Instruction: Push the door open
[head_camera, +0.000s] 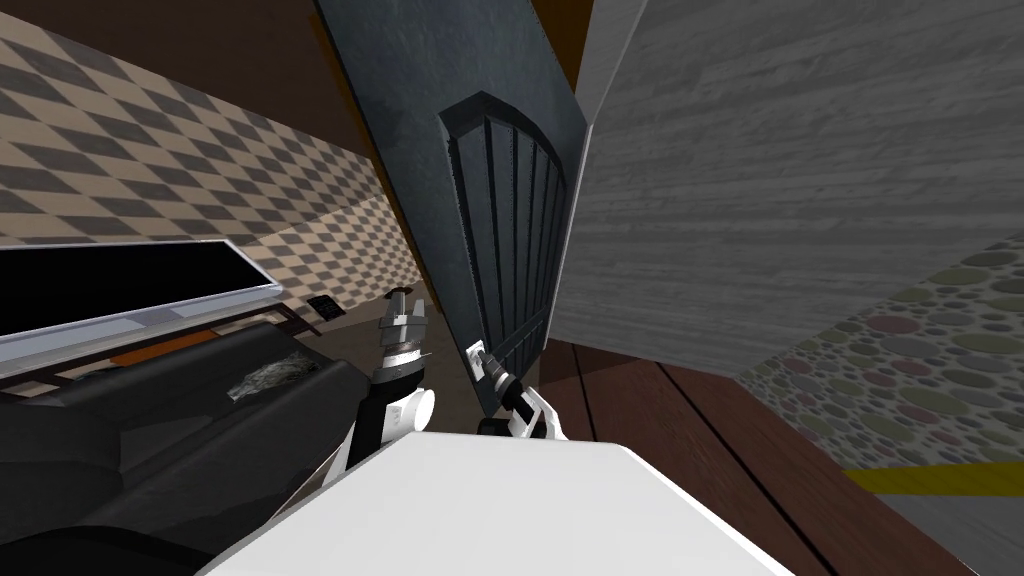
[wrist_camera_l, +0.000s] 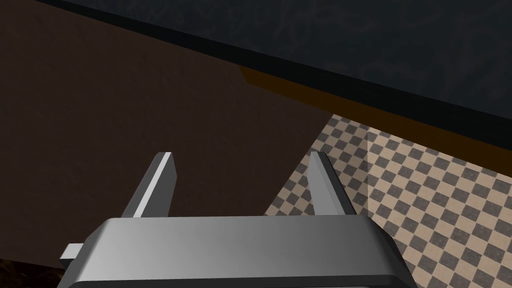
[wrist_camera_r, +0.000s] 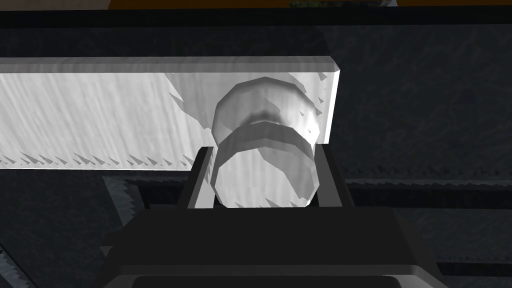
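Observation:
The dark grey door (head_camera: 460, 150) with a ribbed arched panel stands ahead of me, swung partly away from the grey wall (head_camera: 780, 200). Its pale round knob (head_camera: 478, 355) sits on a light plate at the door's near edge. My right gripper (head_camera: 487, 365) is at that knob. In the right wrist view the knob (wrist_camera_r: 265, 150) lies between the dark fingers (wrist_camera_r: 200, 175), which press its sides, in front of the white plate (wrist_camera_r: 100, 115). My left gripper (head_camera: 400, 297) is raised just left of the door, open and holding nothing (wrist_camera_l: 242, 157); the door's dark edge (wrist_camera_l: 350, 60) is beyond it.
A black couch-like piece (head_camera: 150, 420) and a flat dark screen (head_camera: 120, 280) stand close on my left. The grey wall closes the right side. Brown plank floor (head_camera: 680, 430) runs under the door, with a pebble-patterned surface (head_camera: 920, 350) further right. Checkered surfaces (head_camera: 250, 190) lie behind the left arm.

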